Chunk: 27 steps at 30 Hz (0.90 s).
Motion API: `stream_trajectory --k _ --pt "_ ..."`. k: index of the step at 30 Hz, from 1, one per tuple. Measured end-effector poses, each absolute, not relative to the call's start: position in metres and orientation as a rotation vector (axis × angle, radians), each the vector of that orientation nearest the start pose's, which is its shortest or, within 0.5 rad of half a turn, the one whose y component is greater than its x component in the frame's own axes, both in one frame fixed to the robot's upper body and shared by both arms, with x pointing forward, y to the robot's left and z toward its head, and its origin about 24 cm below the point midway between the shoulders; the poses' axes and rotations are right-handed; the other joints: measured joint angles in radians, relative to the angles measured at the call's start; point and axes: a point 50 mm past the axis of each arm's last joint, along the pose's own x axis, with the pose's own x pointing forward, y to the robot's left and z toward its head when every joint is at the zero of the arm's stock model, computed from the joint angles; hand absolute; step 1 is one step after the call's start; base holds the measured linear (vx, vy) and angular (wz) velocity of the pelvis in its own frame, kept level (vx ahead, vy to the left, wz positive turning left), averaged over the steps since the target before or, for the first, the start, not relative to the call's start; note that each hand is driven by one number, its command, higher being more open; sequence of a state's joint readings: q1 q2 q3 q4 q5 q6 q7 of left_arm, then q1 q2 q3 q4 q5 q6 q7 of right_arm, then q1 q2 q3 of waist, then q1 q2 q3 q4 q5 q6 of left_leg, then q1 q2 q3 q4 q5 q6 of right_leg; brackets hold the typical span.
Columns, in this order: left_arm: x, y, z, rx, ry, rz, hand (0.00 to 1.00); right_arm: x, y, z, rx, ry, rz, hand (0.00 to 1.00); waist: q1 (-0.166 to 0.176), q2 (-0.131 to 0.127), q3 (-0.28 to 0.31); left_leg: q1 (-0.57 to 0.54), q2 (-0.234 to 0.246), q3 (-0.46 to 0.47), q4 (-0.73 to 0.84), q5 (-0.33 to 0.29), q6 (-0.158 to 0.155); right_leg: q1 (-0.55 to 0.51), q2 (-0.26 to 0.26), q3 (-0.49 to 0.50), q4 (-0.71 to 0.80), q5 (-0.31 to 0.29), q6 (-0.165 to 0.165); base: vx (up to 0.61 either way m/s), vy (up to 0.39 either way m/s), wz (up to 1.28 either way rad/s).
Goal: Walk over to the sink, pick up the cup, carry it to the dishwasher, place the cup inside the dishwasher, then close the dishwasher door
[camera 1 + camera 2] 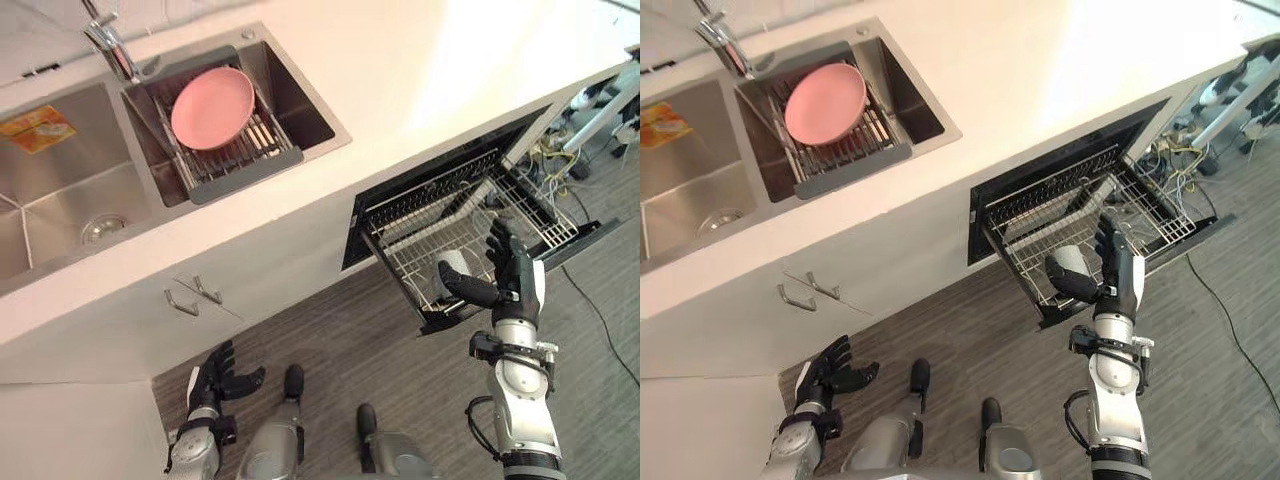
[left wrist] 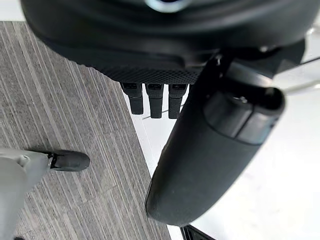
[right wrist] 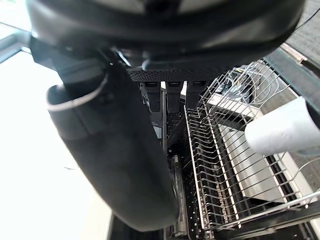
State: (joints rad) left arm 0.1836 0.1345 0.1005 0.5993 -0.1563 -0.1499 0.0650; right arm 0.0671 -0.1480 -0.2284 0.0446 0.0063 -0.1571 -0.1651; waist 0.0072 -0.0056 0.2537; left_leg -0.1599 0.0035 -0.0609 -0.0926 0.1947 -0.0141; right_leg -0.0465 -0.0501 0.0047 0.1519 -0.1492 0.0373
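Note:
A white cup point(image 1: 455, 270) lies on its side at the front of the pulled-out wire rack point(image 1: 440, 215) of the open dishwasher; it also shows as a pale cylinder point(image 3: 285, 131) on the rack wires. My right hand point(image 1: 512, 275) is raised just beside the cup, open, with fingers straight and thumb spread, holding nothing. The cup rests off to the side of the thumb point(image 3: 115, 150), not between thumb and fingers. The dishwasher door point(image 1: 585, 235) hangs open past the rack. My left hand point(image 1: 222, 378) hangs low by the white cabinet, open and idle.
A double steel sink point(image 1: 60, 190) sits in the white counter, with a faucet point(image 1: 110, 45) behind it. A pink plate point(image 1: 212, 107) rests on a drying rack over the right basin. Cabinet handles point(image 1: 195, 295) stick out below. Cables and equipment point(image 1: 600, 110) crowd the far right.

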Motion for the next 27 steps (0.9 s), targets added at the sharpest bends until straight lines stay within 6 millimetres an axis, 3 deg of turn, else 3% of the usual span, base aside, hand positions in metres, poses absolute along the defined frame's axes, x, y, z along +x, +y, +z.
stream_trajectory --k 3,6,7,8,9,11,12,14,15,16,17,19,20,22,25,26,27 --pt "0.144 0.226 -0.103 -0.019 0.618 0.314 0.90 0.219 -0.242 0.047 -0.146 -0.097 -0.414 0.90 0.003 0.000 -0.008 0.008 -0.010 -0.025 0.001 -0.003 0.004 0.019 -0.006 -0.028 0.009 -0.012 0.000 0.01 -0.026 0.30" --pt "0.142 0.218 -0.104 -0.083 0.610 0.358 0.90 0.206 -0.236 0.069 -0.128 -0.197 -0.447 0.90 -0.001 0.007 -0.020 -0.025 -0.026 -0.033 0.033 -0.016 0.012 0.029 -0.026 -0.096 0.033 -0.036 0.001 0.03 -0.028 0.67" --pt "0.146 0.213 -0.103 -0.099 0.598 0.355 0.90 0.203 -0.235 0.081 -0.118 -0.254 -0.467 0.90 -0.014 0.009 -0.021 -0.070 -0.001 0.104 0.115 -0.063 0.018 0.040 -0.039 -0.158 0.033 -0.040 0.002 0.00 -0.015 1.16" --pt "0.147 0.211 -0.103 -0.108 0.593 0.352 0.90 0.203 -0.235 0.087 -0.115 -0.282 -0.476 0.90 -0.020 0.010 -0.022 -0.097 0.022 0.178 0.168 -0.089 0.024 0.049 -0.044 -0.187 0.030 -0.042 0.004 0.02 -0.005 1.27" --pt "0.148 0.206 -0.103 -0.122 0.593 0.352 0.90 0.203 -0.236 0.096 -0.116 -0.329 -0.491 0.90 -0.020 0.012 -0.023 -0.123 0.077 0.318 0.253 -0.122 0.030 0.072 -0.050 -0.228 0.025 -0.052 0.009 0.03 0.023 0.91" --pt "0.143 0.203 -0.106 -0.127 0.610 0.348 0.90 0.207 -0.235 0.105 -0.112 -0.378 -0.493 0.90 -0.014 0.013 -0.025 -0.128 0.109 0.402 0.310 -0.149 0.041 0.099 -0.065 -0.259 0.025 -0.072 0.025 0.04 0.069 0.62" --pt "0.139 0.202 -0.108 -0.128 0.621 0.349 0.90 0.210 -0.234 0.110 -0.107 -0.401 -0.485 0.90 0.004 0.011 -0.028 -0.128 0.096 0.402 0.319 -0.165 0.043 0.099 -0.078 -0.259 0.031 -0.087 0.032 0.06 0.115 0.32" --pt "0.135 0.203 -0.111 -0.127 0.644 0.359 0.90 0.215 -0.231 0.117 -0.105 -0.442 -0.477 0.90 0.002 0.000 -0.030 -0.144 0.053 0.400 0.374 -0.203 0.058 0.093 -0.131 -0.280 0.076 -0.136 0.033 0.11 0.168 0.37" --pt "0.129 0.203 -0.114 -0.124 0.668 0.369 0.90 0.216 -0.231 0.118 -0.108 -0.446 -0.474 0.90 0.005 0.008 -0.034 -0.155 0.050 0.392 0.512 -0.299 0.064 0.098 -0.153 -0.290 0.128 -0.173 0.048 0.19 0.194 0.50" --pt "0.123 0.205 -0.117 -0.117 0.688 0.380 0.90 0.216 -0.231 0.118 -0.115 -0.442 -0.467 0.90 0.003 0.008 -0.039 -0.150 0.038 0.369 0.550 -0.370 0.073 0.089 -0.175 -0.291 0.233 -0.195 0.054 0.28 0.248 0.55" --pt "0.120 0.207 -0.119 -0.109 0.704 0.384 0.90 0.219 -0.233 0.117 -0.133 -0.430 -0.453 0.90 -0.005 0.009 -0.042 -0.140 0.017 0.349 0.568 -0.399 0.095 0.009 -0.209 -0.256 0.445 -0.178 0.026 0.27 0.222 0.53" --pt "0.119 0.211 -0.119 -0.096 0.711 0.384 0.90 0.222 -0.235 0.116 -0.158 -0.419 -0.433 0.90 -0.025 0.004 -0.042 -0.111 -0.001 0.316 0.568 -0.417 0.114 -0.067 -0.218 -0.180 0.639 -0.129 -0.025 0.20 0.125 0.54" --pt "0.119 0.213 -0.119 -0.090 0.714 0.383 0.90 0.224 -0.235 0.116 -0.171 -0.414 -0.423 0.90 -0.029 0.003 -0.042 -0.092 -0.006 0.305 0.564 -0.424 0.117 -0.081 -0.208 -0.148 0.671 -0.141 -0.020 0.25 0.067 0.48" --pt "0.120 0.216 -0.118 -0.066 0.709 0.368 0.90 0.229 -0.230 0.118 -0.240 -0.416 -0.350 0.90 -0.031 -0.001 -0.049 -0.010 -0.025 0.277 0.503 -0.420 0.100 -0.140 -0.156 -0.069 0.640 -0.196 -0.008 0.31 0.051 0.40" --pt "0.132 0.220 -0.113 -0.042 0.679 0.349 0.90 0.232 -0.229 0.121 -0.300 -0.417 -0.277 0.90 -0.051 -0.002 -0.057 0.034 -0.029 0.213 0.453 -0.413 0.082 -0.225 -0.070 -0.013 0.443 -0.185 0.004 0.33 -0.046 0.61" --pt "0.135 0.219 -0.112 -0.034 0.672 0.337 0.90 0.232 -0.230 0.122 -0.310 -0.418 -0.273 0.90 -0.054 -0.006 -0.060 0.039 -0.033 0.202 0.453 -0.415 0.075 -0.236 -0.062 -0.002 0.388 -0.160 0.005 0.22 -0.073 0.70" --pt "0.137 0.220 -0.111 -0.017 0.666 0.320 0.90 0.231 -0.232 0.123 -0.331 -0.416 -0.268 0.90 -0.060 -0.020 -0.069 0.048 -0.047 0.180 0.462 -0.427 0.056 -0.240 -0.055 0.028 0.314 -0.024 0.022 0.25 -0.109 0.69"
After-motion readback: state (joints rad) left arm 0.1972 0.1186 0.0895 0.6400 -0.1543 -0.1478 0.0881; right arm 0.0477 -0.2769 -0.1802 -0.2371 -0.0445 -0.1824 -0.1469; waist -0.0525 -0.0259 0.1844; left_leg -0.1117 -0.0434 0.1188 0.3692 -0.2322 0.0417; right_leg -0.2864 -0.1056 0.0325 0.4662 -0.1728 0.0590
